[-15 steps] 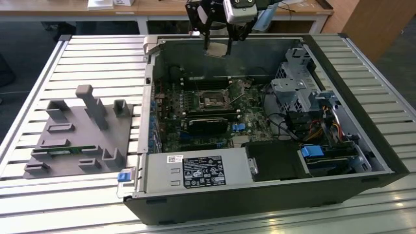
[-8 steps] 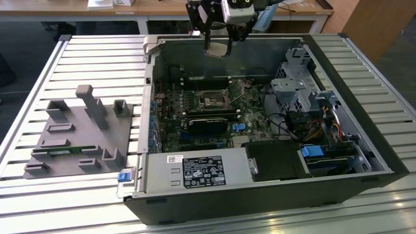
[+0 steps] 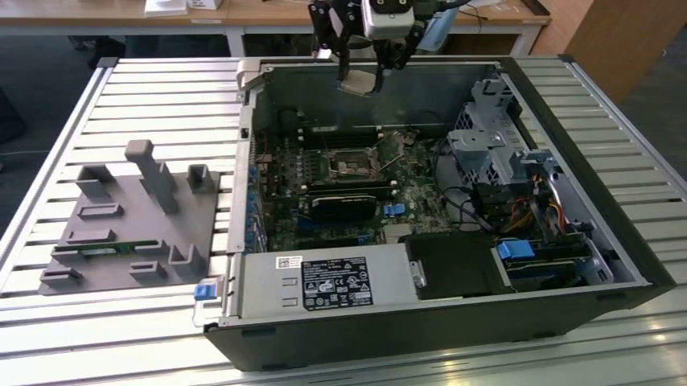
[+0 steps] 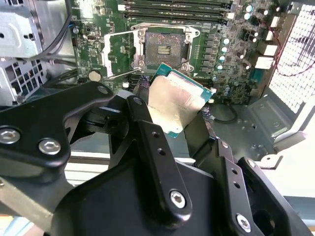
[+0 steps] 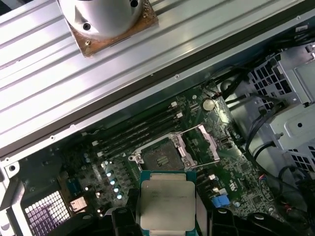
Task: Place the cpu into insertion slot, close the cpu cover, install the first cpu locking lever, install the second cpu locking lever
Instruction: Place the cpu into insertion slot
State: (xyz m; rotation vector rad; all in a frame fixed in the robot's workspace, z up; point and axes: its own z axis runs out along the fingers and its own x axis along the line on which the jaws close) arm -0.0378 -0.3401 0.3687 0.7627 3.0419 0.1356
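Jaws are clamped on the small flat square cpu chip with its dull silver-grey metal top [image 4: 177, 101], hanging over the open black computer case [image 3: 429, 334], well above the empty square socket [image 4: 165, 49] on the green motherboard [image 4: 211, 61]. Nothing's seated yet. The thin silvery metal cover frame [image 4: 118, 53] looks flipped open, and both levers are left to do.

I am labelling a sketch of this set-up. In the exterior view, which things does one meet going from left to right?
From the left: grey fixture → cpu → drive cage.
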